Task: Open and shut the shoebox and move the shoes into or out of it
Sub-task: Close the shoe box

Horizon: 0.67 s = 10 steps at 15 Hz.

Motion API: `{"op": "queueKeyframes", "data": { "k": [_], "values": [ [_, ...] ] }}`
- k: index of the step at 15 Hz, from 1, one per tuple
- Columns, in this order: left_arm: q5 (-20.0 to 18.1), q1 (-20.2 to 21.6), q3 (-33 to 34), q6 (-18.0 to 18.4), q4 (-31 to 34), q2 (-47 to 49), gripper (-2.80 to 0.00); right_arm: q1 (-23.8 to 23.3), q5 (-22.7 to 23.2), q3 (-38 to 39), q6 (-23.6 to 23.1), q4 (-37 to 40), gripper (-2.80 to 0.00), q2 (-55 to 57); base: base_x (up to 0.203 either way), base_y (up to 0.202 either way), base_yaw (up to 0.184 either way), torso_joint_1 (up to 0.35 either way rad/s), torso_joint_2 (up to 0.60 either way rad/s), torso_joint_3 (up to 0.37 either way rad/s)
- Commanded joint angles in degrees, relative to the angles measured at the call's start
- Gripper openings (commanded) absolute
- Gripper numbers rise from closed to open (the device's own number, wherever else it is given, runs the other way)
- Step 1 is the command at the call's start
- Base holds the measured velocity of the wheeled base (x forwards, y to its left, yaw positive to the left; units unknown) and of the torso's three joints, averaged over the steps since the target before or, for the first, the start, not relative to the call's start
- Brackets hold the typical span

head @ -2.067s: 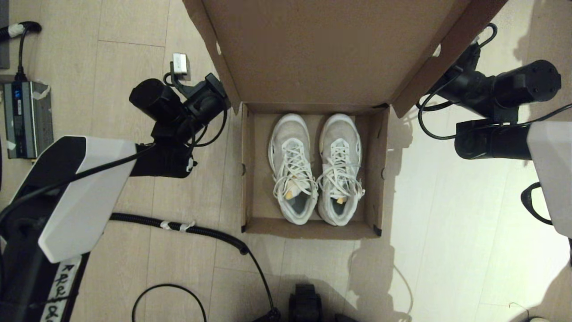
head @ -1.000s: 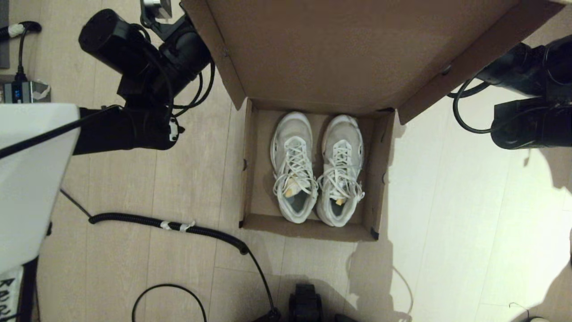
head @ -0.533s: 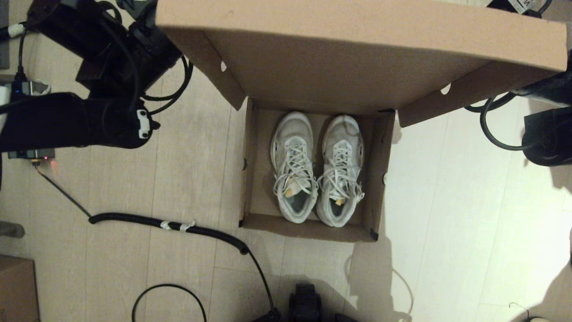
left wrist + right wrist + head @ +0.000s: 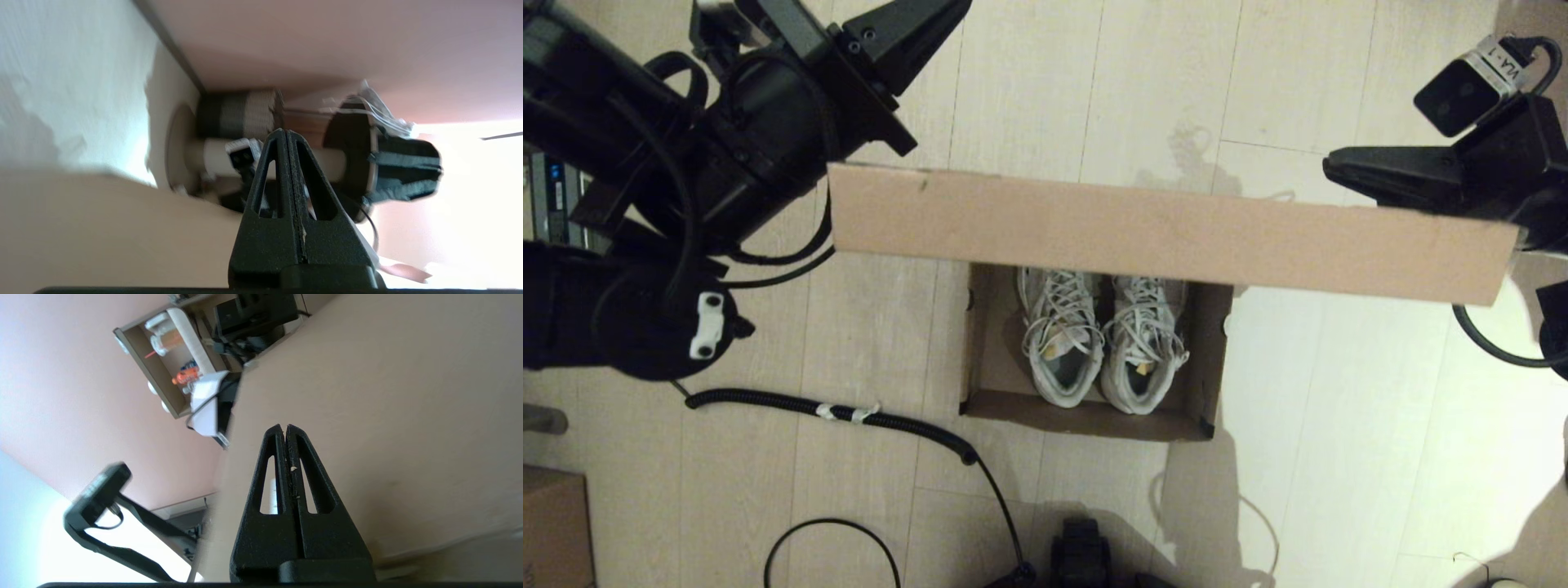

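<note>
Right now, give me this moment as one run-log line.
phase: closing lid | shoebox: lid half down | shoes: inside, side by side | left gripper: shut, behind lid | right gripper: shut, behind lid

Two shoes (image 4: 1098, 343), one shoebox (image 4: 1086, 416), several cables (image 4: 849, 412).

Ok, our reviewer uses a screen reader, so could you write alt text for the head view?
The shoebox lid hangs half-closed, its front flap hiding the toes of the two white shoes inside. The left gripper and right gripper, both shut, sit behind the lid's two ends, above a pale wood floor.
</note>
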Motion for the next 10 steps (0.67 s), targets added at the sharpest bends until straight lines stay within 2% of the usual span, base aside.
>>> {"op": "queueKeyframes", "data": {
  "k": [1,6,8,9,10],
  "values": [
    [-0.18,-1.67,8.47,-0.31,-2.14,-5.19,-2.8,0.54,0.47,5.9,-0.97,-0.51,-2.8,-3.31,0.0,0.0,0.0,0.0,0.0,0.0],
    [-0.03,-5.73,31.13,-0.04,-10.76,-12.64,-2.8,3.37,0.39,23.1,-10.11,-0.51,-2.8,-8.45,0.0,0.0,0.0,0.0,0.0,0.0],
    [0.11,-6.65,38.69,0.05,-12.99,-15.21,-2.8,3.96,0.08,28.9,-16.51,-0.51,-2.8,-9.51,0.0,0.0,0.0,0.0,0.0,0.0],
    [0.34,-6.87,40.22,0.24,-13.52,-16.19,-2.8,4.01,-1.39,29.04,-17.93,-0.51,-2.8,-9.33,0.0,0.0,0.0,0.0,0.0,0.0],
    [0.61,-6.84,39.84,1.54,-13.71,-15.98,-2.8,4.02,-6.22,27.14,-17.98,-0.51,-2.8,-8.63,0.0,0.0,0.0,0.0,0.0,0.0]
  ]
}}
